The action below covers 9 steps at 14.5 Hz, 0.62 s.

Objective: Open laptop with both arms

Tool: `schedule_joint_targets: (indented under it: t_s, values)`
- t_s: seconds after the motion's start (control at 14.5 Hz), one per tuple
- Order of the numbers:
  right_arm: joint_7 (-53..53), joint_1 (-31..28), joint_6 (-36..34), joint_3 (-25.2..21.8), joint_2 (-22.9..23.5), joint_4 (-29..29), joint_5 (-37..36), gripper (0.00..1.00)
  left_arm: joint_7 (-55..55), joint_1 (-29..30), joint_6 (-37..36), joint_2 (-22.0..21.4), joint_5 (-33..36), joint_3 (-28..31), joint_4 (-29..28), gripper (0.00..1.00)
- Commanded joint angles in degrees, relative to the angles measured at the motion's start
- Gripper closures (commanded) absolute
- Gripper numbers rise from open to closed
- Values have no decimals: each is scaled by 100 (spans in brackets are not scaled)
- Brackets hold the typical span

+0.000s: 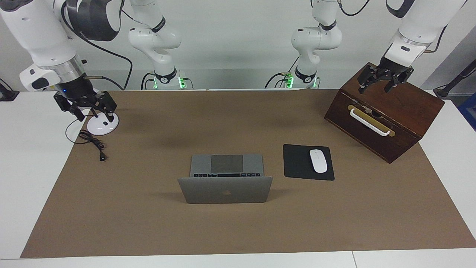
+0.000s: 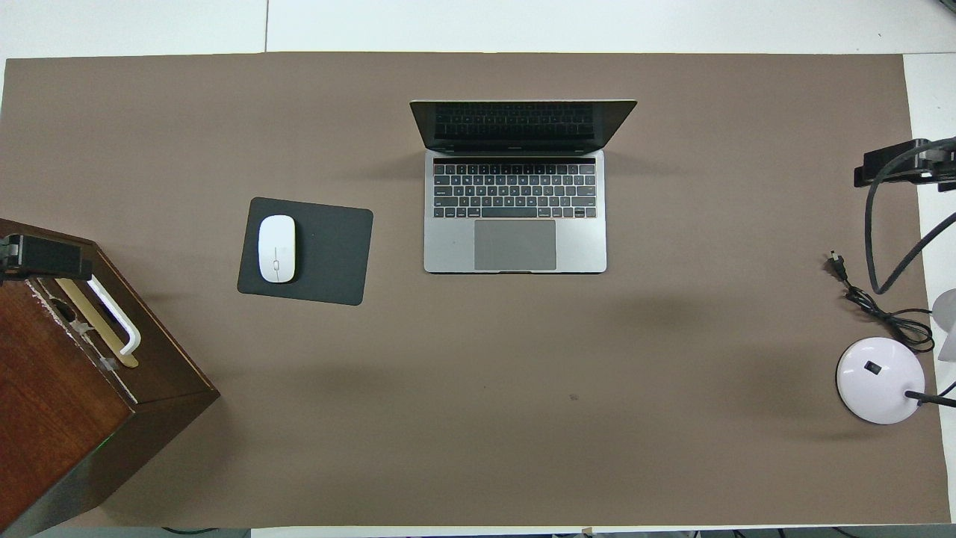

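Both grippers hang released and empty, left gripper (image 1: 384, 82) over the wooden box (image 1: 405, 111), right gripper (image 1: 86, 108) over the mat's right edge, well apart from the laptop (image 1: 225, 178), whose lid stands open, so I judge the task done with nothing left but parking.

Both arms are raised, wrists angled downward. The left claw (image 1: 385, 80) and right claw (image 1: 84, 108) hang with fingers spread, gripping nothing.

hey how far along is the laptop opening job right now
Done: the laptop stands open, lid up, keyboard and trackpad showing. In hand: nothing; the left gripper hangs with open jaws over the wooden box, and the right gripper is over the mat's right edge, both well away from the laptop. Left: nothing visible, apart perhaps from parking the arms.
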Motion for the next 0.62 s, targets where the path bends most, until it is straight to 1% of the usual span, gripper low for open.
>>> schedule_joint_targets:
  t_s: [0.0, 0.55]
  values:
    - [-71, -146, 87, 135, -135, -166, -47, 1, 86, 112, -218, 66, 105, -88, 135, 0]
    - [-63, -137, 95, 144, -126, -157, -56, 1, 86, 112, -271, 49, 96, -53, 127, 0]
